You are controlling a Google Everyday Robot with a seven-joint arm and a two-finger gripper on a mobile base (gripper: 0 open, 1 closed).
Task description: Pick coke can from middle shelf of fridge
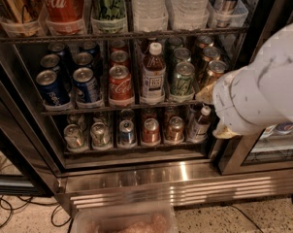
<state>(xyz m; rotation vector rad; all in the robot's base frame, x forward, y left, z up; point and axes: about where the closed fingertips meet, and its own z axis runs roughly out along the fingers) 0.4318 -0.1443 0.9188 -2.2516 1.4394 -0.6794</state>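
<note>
**Gripper at the fridge, coke can untouched**

Camera view: your coke can [120, 84] stands upright at the front of the middle shelf [103, 108], third column from the left. It sits just beside a blue Pepsi can [87, 84] on its left and a brown bottle [153, 74] on its right. The fridge [175, 177] shows its steel base panel below. Your gripper [218, 111] hangs at the right, in front of the shelf's right end, well apart from the can. Released or clenched? You cannot tell from here.
</note>
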